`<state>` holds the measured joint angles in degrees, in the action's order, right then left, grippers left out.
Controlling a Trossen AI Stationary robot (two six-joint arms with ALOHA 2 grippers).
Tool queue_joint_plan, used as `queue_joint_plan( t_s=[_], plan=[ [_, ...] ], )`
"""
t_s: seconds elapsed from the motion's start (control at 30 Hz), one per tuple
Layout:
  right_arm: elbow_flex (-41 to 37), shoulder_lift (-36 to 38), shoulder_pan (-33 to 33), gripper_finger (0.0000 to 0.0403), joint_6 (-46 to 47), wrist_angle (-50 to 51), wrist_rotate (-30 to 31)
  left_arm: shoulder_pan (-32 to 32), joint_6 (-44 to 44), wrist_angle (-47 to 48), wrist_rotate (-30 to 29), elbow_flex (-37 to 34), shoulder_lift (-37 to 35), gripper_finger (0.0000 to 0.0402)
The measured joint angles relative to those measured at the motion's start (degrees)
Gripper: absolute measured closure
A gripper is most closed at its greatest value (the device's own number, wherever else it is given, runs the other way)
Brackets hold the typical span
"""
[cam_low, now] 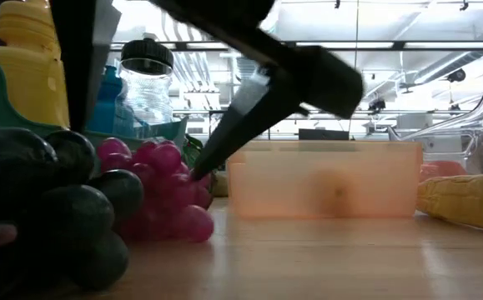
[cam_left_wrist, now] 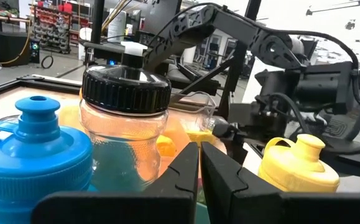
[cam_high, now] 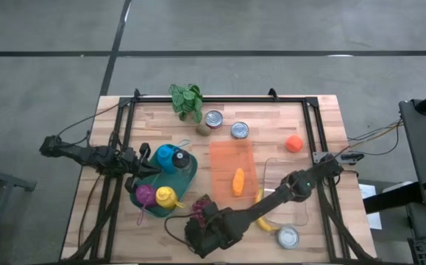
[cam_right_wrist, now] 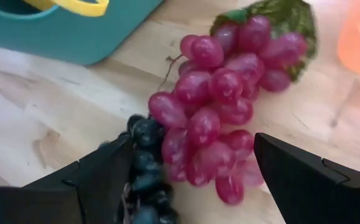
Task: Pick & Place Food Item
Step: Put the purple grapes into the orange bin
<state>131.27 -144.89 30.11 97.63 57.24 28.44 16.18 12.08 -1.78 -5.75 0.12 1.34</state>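
My right gripper (cam_right_wrist: 192,180): down at the near edge of the table, left of centre, fingers spread wide; one dark finger (cam_right_wrist: 99,177) stands on each side of the fruit, nothing pinched between them.
Red grapes (cam_right_wrist: 220,102): the bunch lies on the bare wood between my spread fingers, green leaf at its far end; in the low view the same red grapes (cam_low: 162,187) sit on the table just left of the orange bin.
Dark grapes (cam_right_wrist: 143,162): a black bunch touching the red one, close against my finger; large and near in the low view (cam_low: 49,200).
My left gripper (cam_left_wrist: 199,174): at the left side of the table, by the teal tray, fingers pressed together, holding nothing.
Teal tray (cam_high: 190,177): left of centre; it carries a blue bottle (cam_left_wrist: 33,146), a clear jar with a black lid (cam_left_wrist: 125,118) and a yellow bottle (cam_left_wrist: 298,165).
Orange bin (cam_high: 231,163): middle of the table, just right of the tray, with an orange food piece (cam_high: 238,182) inside.
Banana (cam_high: 264,221): near right, partly under my right arm.
Two cans (cam_high: 227,125): far middle, beside a small green plant (cam_high: 187,99).
Orange ball (cam_high: 293,143): far right.
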Motion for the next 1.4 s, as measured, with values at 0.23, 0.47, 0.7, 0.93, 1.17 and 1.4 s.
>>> queue_joint_plan(
  t_s=[0.23, 0.47, 0.7, 0.93, 1.17, 1.4],
  plan=[
    [0.43, -1.15, -0.94, 0.0072, 2.76, 1.29, 0.20, 0.01, 0.01, 0.04, 0.01, 0.00, 0.71, 0.0380],
    [-0.65, -1.39, -1.63, 0.0072, 2.91, 1.22, -0.39, 0.00, 0.01, 0.02, 0.01, 0.00, 1.01, 0.0380],
    [-2.05, -1.39, -2.01, 0.0072, 2.86, 1.18, -2.82, 0.01, -0.01, 0.02, 0.01, 0.00, 1.16, 0.0380],
    [-2.32, -1.39, -2.03, 0.0083, 2.44, 1.08, -3.58, 0.01, 0.00, 0.02, 0.01, 0.00, 1.16, 0.0380],
    [-2.32, -1.22, -2.03, 0.0151, -0.51, 0.49, -2.95, 0.00, 0.00, 0.02, 0.00, 0.00, 1.16, 0.0380],
    [-2.32, -1.15, -2.03, 0.0198, -1.77, -0.54, -2.93, 0.00, 0.01, 0.02, 0.01, 0.00, 1.16, 0.0380]
  ],
)
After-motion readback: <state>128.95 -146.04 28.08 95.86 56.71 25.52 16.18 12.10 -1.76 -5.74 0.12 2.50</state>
